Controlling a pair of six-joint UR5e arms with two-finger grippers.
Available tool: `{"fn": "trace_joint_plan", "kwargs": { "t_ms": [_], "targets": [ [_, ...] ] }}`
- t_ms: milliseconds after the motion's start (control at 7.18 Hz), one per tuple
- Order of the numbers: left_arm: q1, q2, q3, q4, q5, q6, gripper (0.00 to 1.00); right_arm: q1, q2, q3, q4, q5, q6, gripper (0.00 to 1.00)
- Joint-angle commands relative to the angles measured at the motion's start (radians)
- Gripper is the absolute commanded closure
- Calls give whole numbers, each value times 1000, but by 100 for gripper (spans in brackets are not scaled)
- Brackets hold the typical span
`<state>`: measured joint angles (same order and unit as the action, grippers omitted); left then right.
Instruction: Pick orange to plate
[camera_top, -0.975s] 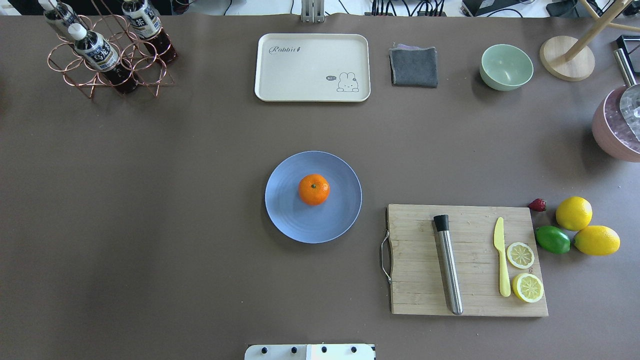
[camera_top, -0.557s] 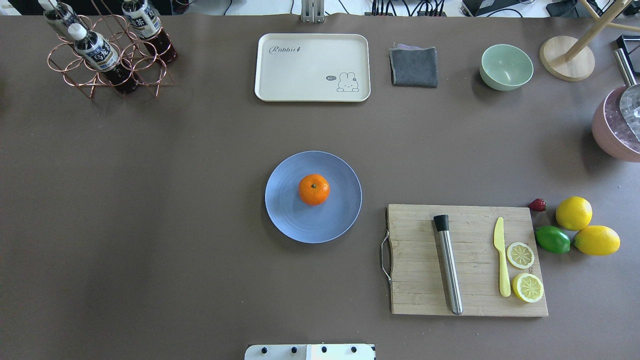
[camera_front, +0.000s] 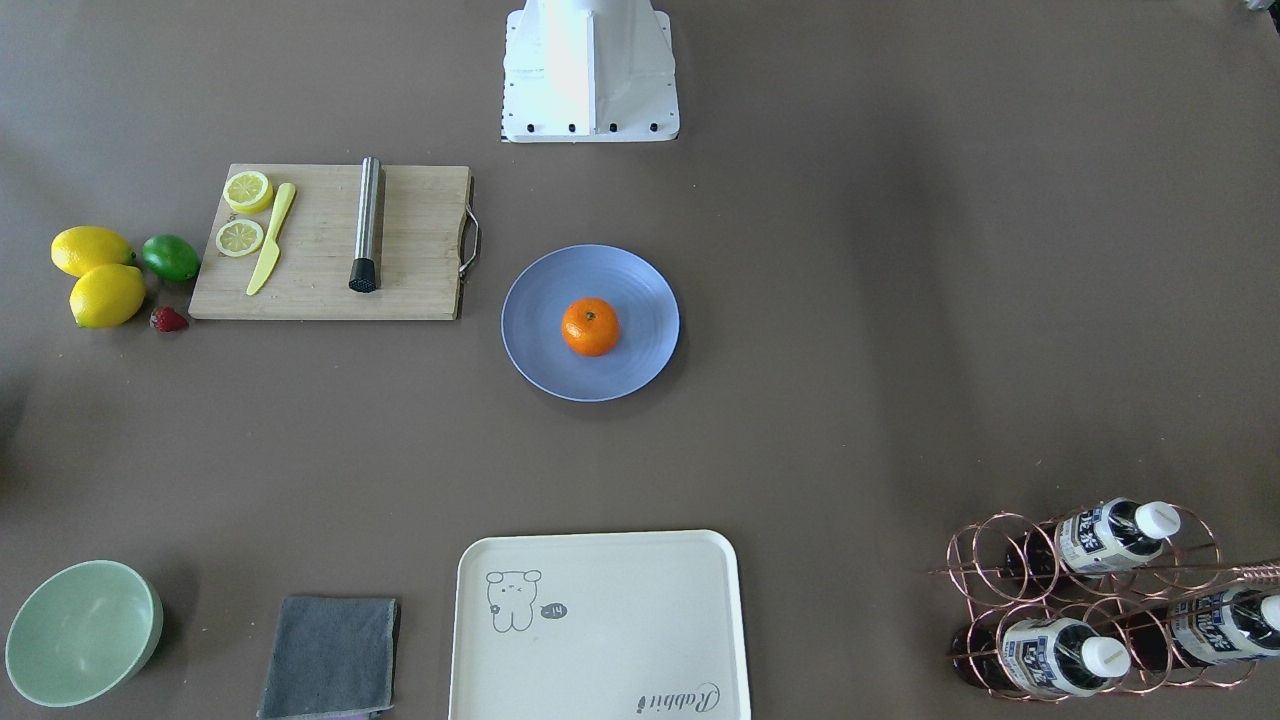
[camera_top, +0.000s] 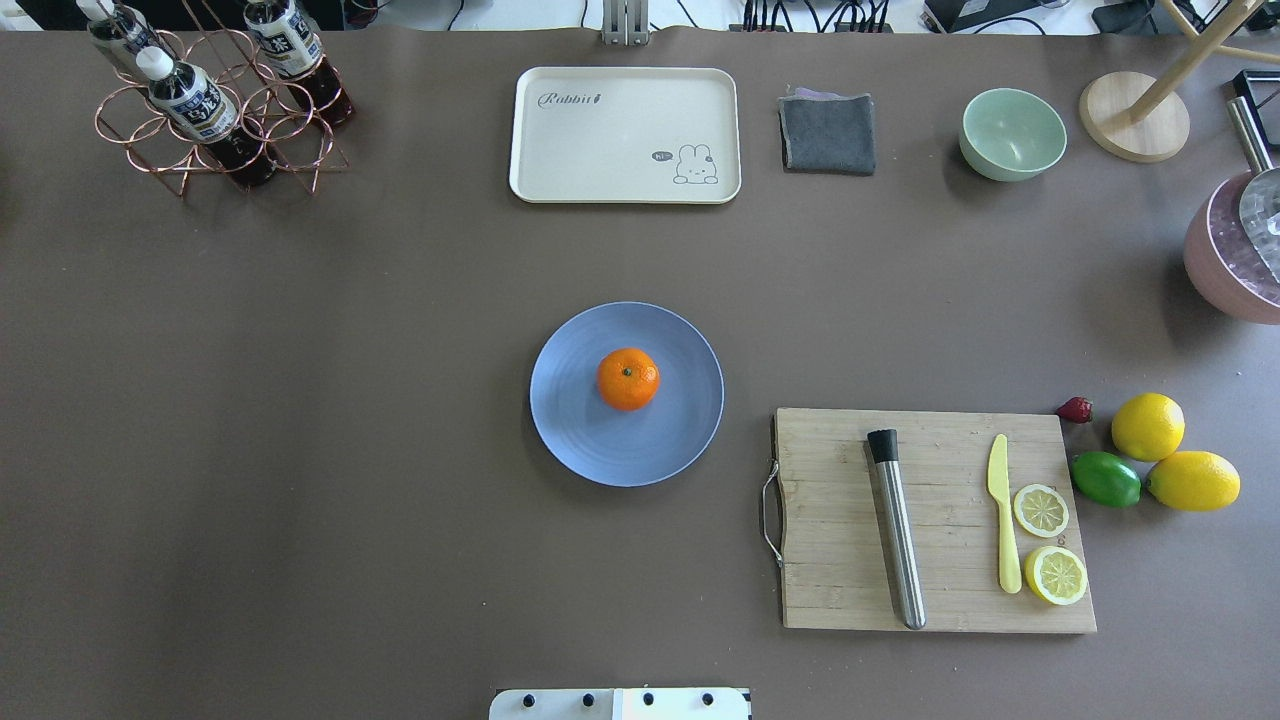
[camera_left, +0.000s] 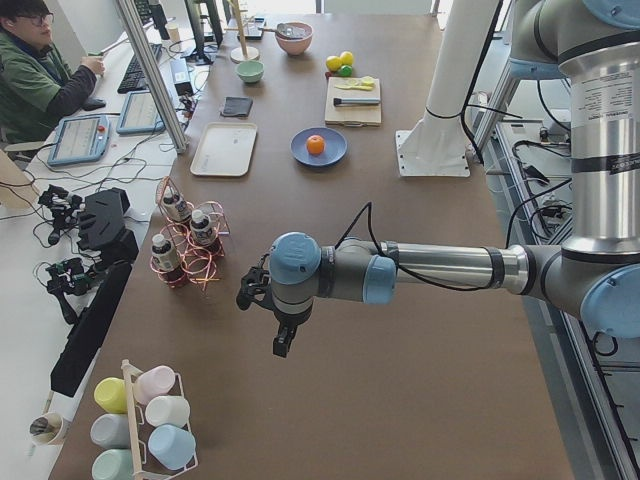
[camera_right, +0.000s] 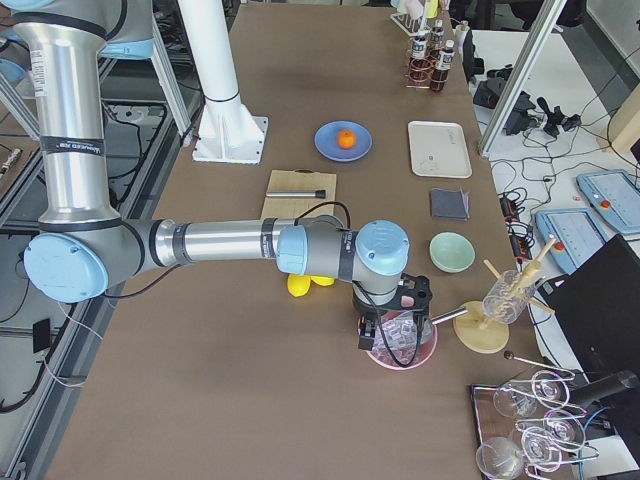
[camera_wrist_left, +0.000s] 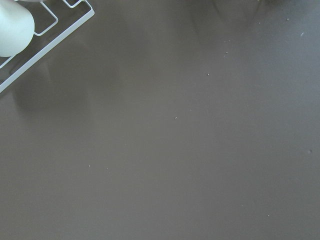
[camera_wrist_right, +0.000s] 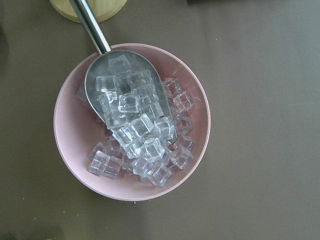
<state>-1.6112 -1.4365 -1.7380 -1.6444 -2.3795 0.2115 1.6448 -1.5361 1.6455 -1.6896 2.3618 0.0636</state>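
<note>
nothing has shifted in the last second: the orange (camera_top: 628, 379) sits still near the middle of the plate (camera_top: 575, 440), so the task looks done. the left gripper (camera_left: 283, 342) and right gripper (camera_right: 386, 335) hang well away; both wide open

bright-orange orange (camera_top: 628, 379), periwinkle plate (camera_top: 570, 430) w/ faint rings, cream tray (camera_top: 620, 110) w/ rabbit print
</note>
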Motion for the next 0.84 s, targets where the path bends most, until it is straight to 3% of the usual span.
{"fn": "trace_joint_plan", "kwargs": {
  "t_ms": [0,696],
  "targets": [
    [-1,1,0,0,2,-1,2,-13,7,0,8,2,12,0],
    [-1,-12,9,0,3,-4,2,-20,7,0,16,-4,10,0]
  ]
}}
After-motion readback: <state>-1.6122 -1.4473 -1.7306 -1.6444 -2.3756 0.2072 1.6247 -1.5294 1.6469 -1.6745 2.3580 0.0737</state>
